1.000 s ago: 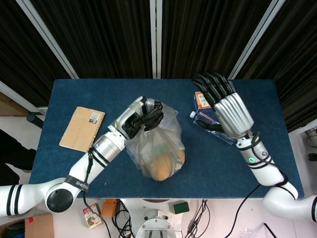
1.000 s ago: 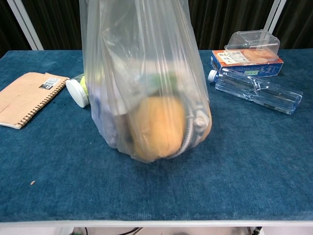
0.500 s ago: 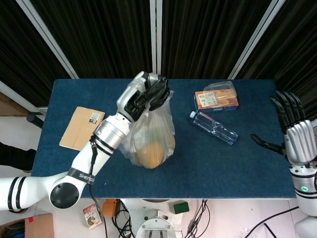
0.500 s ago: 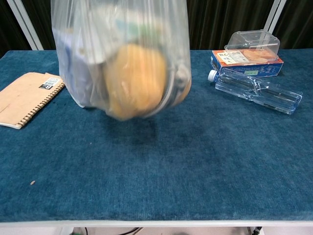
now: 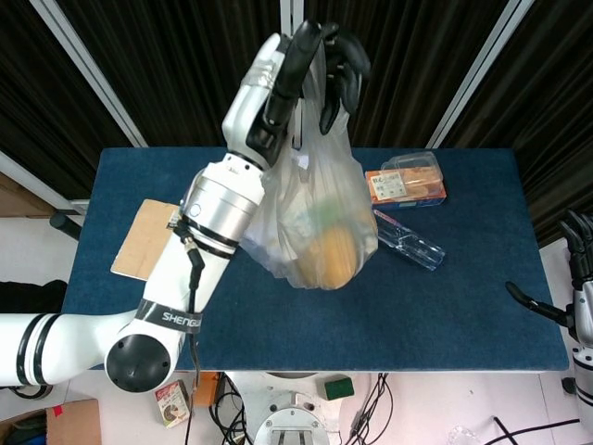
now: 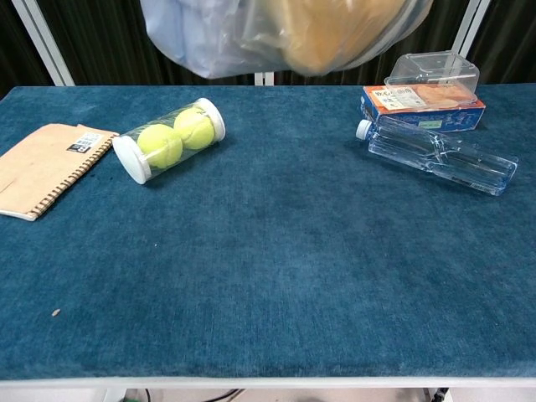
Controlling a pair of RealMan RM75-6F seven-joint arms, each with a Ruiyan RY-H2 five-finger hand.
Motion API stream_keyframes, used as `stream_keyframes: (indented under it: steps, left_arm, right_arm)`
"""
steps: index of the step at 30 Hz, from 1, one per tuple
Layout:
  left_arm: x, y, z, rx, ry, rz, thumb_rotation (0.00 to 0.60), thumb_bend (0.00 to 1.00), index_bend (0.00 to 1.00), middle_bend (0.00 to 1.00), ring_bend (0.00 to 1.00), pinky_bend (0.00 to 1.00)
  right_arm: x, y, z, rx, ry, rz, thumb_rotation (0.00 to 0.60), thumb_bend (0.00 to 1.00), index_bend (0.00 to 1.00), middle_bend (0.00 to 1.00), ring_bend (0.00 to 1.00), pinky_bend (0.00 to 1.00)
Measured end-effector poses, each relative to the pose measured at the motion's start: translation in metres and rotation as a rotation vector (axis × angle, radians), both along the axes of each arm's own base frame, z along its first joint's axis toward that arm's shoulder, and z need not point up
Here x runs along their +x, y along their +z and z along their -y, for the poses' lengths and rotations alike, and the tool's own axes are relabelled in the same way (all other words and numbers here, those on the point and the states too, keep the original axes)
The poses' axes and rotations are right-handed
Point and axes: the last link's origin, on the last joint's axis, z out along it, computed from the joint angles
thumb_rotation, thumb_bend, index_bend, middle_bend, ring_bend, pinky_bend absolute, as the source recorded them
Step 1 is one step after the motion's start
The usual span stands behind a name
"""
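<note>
- One clear plastic bag (image 5: pixel 315 218) hangs in the air above the blue table (image 5: pixel 463 315), held up by its top.
- The left hand (image 5: pixel 310 79) grips the bunched top of the bag, with its dark fingers (image 5: pixel 335 93) half open, loosely bent around the plastic.
- Inside the bag sits a round orange thing (image 5: pixel 332 258) low down, with something pale green above it; I cannot tell what they are.
- In the chest view only the bottom of the bag shows, at the top edge, well clear of the table.
- Under the bag, a little to the left of it in the chest view, a clear tube (image 6: pixel 169 140) lies on its side on the table with two yellow-green balls in it.
- To the right of the bag a clear water bottle (image 6: pixel 435 156) lies flat on the table.
- Just behind the bottle is an orange and blue box (image 6: pixel 423 106) with a clear plastic tub (image 6: pixel 433 66) on top of it.
- Far to the left of the bag a brown spiral notebook (image 6: pixel 46 166) lies flat on the table.
- The right hand (image 5: pixel 576 297) is far to the right of the bag, off the edge of the table; it holds nothing and its fingers are spread apart.
</note>
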Motion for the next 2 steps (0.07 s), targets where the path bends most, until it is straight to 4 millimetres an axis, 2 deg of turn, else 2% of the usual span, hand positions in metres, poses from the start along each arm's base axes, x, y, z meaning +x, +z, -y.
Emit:
stream_keyframes:
  steps: [2]
  left_arm:
    - [0.0005, -0.0002, -0.0002, 0.000, 0.006, -0.007, 0.082, 0.02, 0.39, 0.52, 0.49, 0.69]
  right_arm:
    - [0.0008, -0.0008, -0.0001, 0.001, 0.005, 0.000, 0.600, 0.04, 0.00, 0.00, 0.00, 0.00]
